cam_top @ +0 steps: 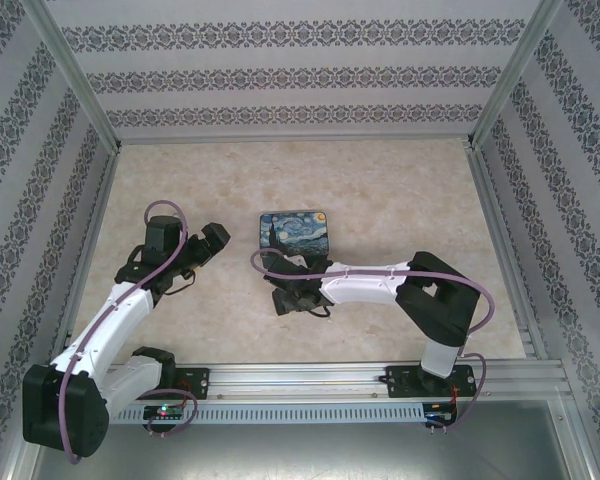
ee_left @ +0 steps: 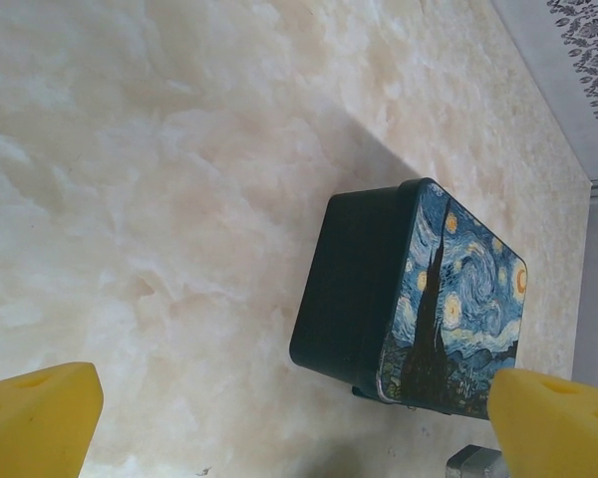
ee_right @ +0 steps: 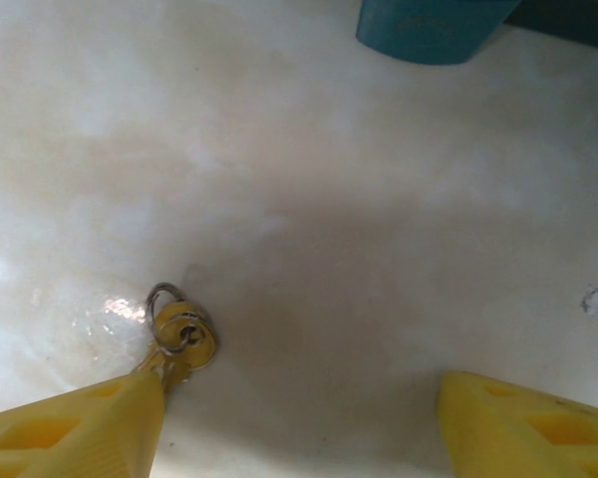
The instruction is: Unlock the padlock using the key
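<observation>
A rectangular blue metal tin (ee_left: 456, 289) with rounded corners, its lid printed with a swirling night-sky painting, stands near the middle of the pale marbled desk (cam_top: 380, 190). The lid is on and sits flush, so what lies inside cannot be told. The tin's dark teal side wall stands upright on the desk.

The small thin metal key (ee_right: 184, 341), with a round brass-toned head, lies flat on the desk on the near side of the tin and well apart from it. A thin grey wire ring (ee_right: 162, 296) is threaded through the hole in its head. The blade runs toward one yellow foam finger pad (ee_right: 70, 428) of the right end effector (ee_right: 301, 393) and meets its tip; whether the pad presses on the blade or only touches it cannot be told.

The right end effector hangs low over the desk with its two pads spread wide, and bare desk lies between them. It grips nothing.

The left end effector (ee_left: 294, 393) sits to the left of the tin, apart from it, facing the tin's side wall. Its yellow pads are spread wide and nothing is held.
</observation>
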